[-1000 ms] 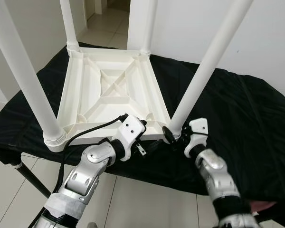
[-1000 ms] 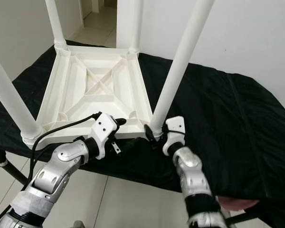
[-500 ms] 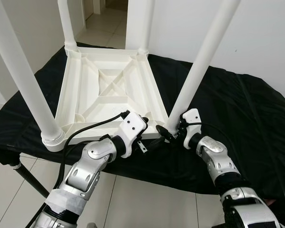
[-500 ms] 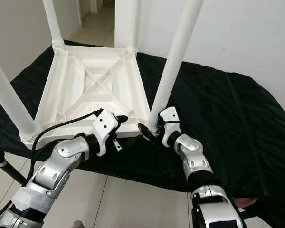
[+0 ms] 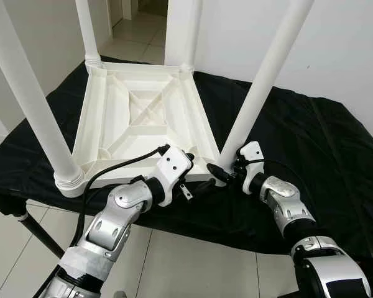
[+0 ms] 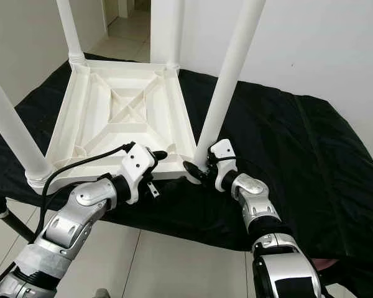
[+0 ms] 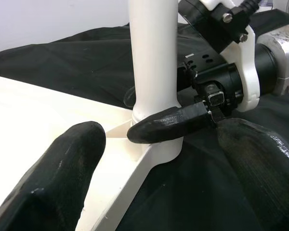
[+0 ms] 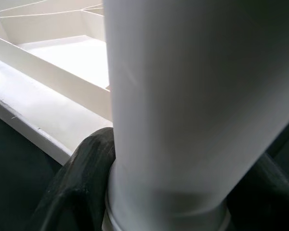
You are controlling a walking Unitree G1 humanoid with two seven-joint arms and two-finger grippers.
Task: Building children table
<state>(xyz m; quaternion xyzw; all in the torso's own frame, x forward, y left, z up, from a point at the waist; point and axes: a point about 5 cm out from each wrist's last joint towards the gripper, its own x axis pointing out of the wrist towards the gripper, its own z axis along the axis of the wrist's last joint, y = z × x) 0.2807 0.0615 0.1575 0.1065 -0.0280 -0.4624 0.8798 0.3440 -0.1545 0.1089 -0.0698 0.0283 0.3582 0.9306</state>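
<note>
Here the inverted white children's table [image 5: 143,118] lies on the black-draped tabletop [image 5: 311,149]; the right claw [image 5: 227,176] clamps the near-right leg [image 5: 255,99] at its socket; the left claw [image 5: 189,180], fingers apart, braces the frame; next, probably, twisting the leg home.

Silver arms [image 5: 115,217], black fingers [image 7: 171,123]

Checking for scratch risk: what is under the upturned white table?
The white table lies top-down on a black cloth that covers the stand. A dark stand leg shows below the cloth's edge. What the cloth covers, and the tabletop's face, cannot be seen.
</note>
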